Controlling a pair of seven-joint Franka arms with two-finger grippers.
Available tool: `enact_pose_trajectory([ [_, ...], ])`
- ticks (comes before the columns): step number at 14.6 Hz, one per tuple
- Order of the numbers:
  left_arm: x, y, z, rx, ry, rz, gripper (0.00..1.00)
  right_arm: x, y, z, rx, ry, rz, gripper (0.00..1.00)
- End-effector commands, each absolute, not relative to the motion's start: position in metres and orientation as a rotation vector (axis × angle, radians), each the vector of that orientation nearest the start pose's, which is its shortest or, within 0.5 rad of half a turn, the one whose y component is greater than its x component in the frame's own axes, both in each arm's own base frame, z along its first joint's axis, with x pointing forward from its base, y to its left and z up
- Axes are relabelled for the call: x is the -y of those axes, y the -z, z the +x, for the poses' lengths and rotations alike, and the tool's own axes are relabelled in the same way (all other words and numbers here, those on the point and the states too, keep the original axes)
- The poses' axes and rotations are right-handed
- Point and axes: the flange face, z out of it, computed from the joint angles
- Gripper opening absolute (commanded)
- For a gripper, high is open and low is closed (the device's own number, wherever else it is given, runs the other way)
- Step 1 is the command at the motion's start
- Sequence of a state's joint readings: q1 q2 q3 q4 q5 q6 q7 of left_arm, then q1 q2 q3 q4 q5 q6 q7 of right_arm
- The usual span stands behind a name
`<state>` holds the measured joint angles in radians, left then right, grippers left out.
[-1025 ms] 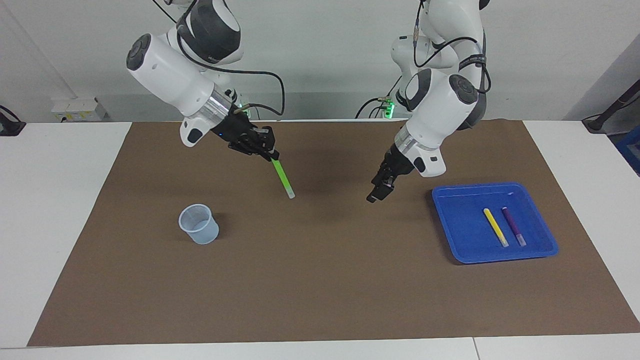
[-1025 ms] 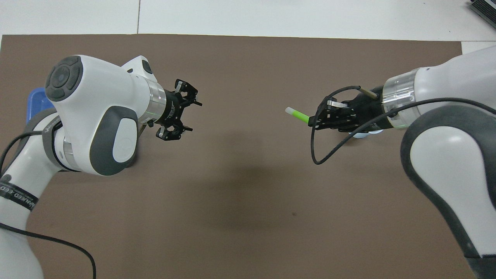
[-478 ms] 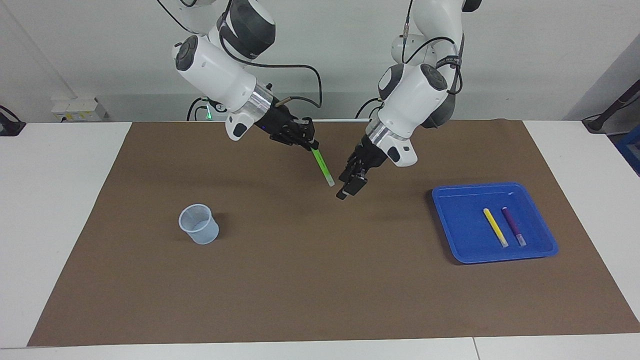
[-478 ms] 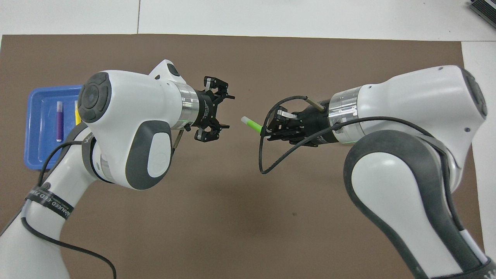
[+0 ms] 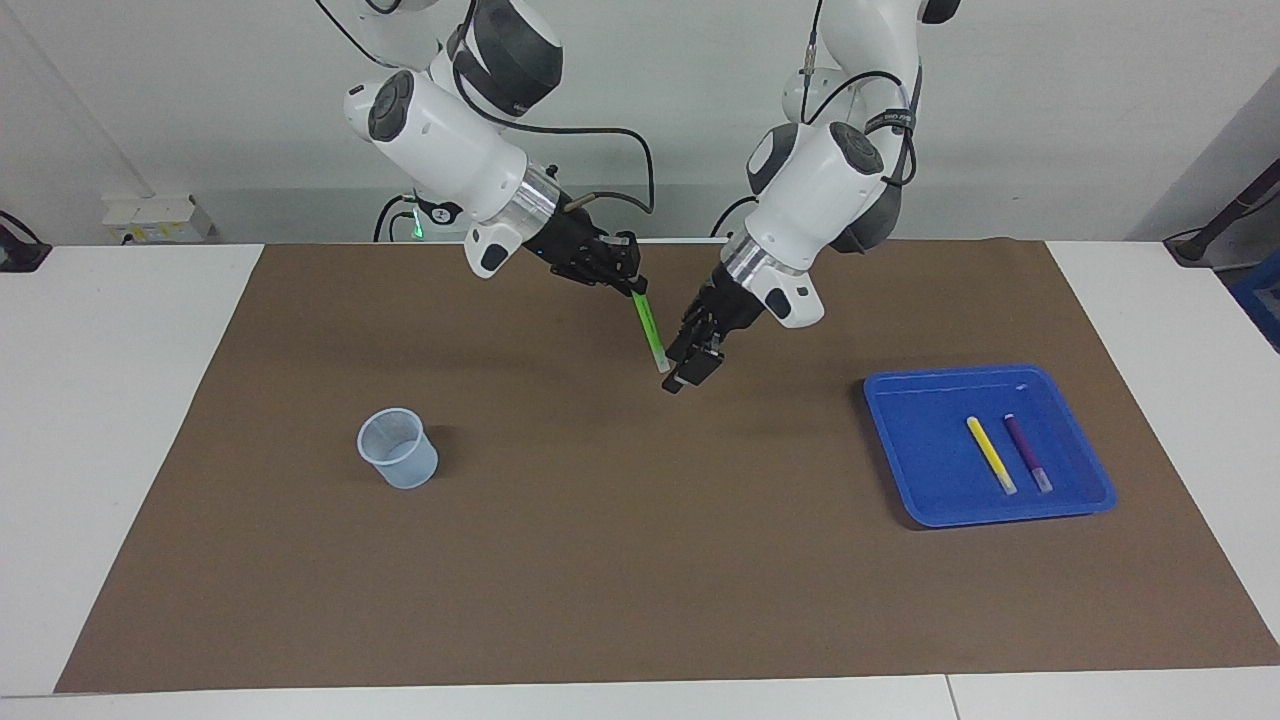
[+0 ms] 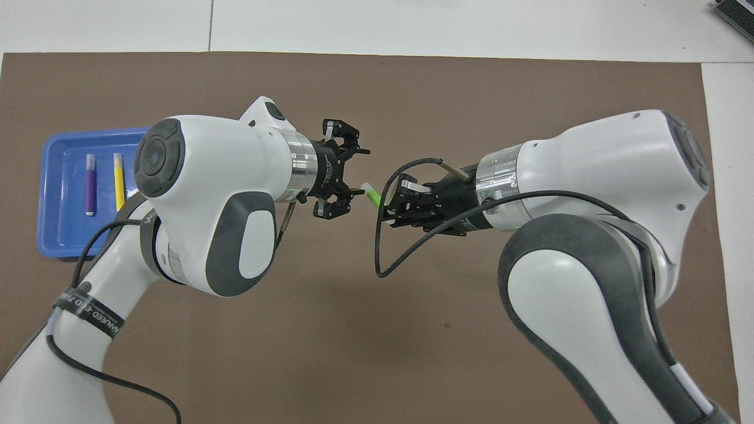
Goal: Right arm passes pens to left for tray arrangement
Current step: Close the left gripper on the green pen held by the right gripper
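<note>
Look near the top middle of the facing view. Your right gripper (image 5: 628, 275) is clamped tight on the top end of the thin bright green marker pen (image 5: 649, 331), and the pen hangs down at a slant in the air over the brown paper mat (image 5: 640, 560). A moment ago the two arms were well apart. Now your left gripper (image 5: 683, 372) has come right up to the pen's pale bottom tip. Its fingers stand apart on each side of the tip, and they have started to close a little. So the pass is about to happen, but I don't think the left side has a real hold yet.

In the right part of that view sits the flat square bright blue plastic tray (image 5: 900, 440). The thin yellow marker pen (image 5: 991, 455) and the thin purple marker pen (image 5: 1028, 453) lie side by side in it. The green one is the last to go in.

The small see-through pale blue plastic cup (image 5: 398, 448) stands in the lower left, and it has not moved
</note>
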<state>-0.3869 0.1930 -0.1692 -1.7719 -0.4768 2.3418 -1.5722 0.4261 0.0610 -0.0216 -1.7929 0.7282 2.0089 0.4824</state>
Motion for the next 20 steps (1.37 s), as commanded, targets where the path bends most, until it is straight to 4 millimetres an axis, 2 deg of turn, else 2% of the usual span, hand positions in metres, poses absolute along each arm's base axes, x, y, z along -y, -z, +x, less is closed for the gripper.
enact_pose_trajectory([
  [1,0.356,-0.494,0.537,-1.568,0.340,2.115,0.67,-0.285,-0.542,0.528,-0.431,-0.204,-2.394,0.00],
  [5,0.353,-0.493,0.527,-1.492,0.391,2.242,0.67,-0.285,-0.540,0.528,-0.448,-0.212,-2.393,0.00],
  [8,0.354,-0.496,0.525,-1.484,0.394,2.249,0.67,-0.285,-0.540,0.528,-0.457,-0.215,-2.393,0.00],
  [13,0.346,-0.520,0.513,-1.459,0.409,2.274,0.65,-0.287,-0.541,0.526,-0.456,-0.216,-2.393,0.00],
  [17,0.347,-0.520,0.512,-1.468,0.395,2.255,0.58,-0.287,-0.541,0.526,-0.453,-0.215,-2.393,0.00],
  [20,0.348,-0.520,0.512,-1.468,0.387,2.247,0.41,-0.287,-0.541,0.526,-0.455,-0.215,-2.393,0.00],
])
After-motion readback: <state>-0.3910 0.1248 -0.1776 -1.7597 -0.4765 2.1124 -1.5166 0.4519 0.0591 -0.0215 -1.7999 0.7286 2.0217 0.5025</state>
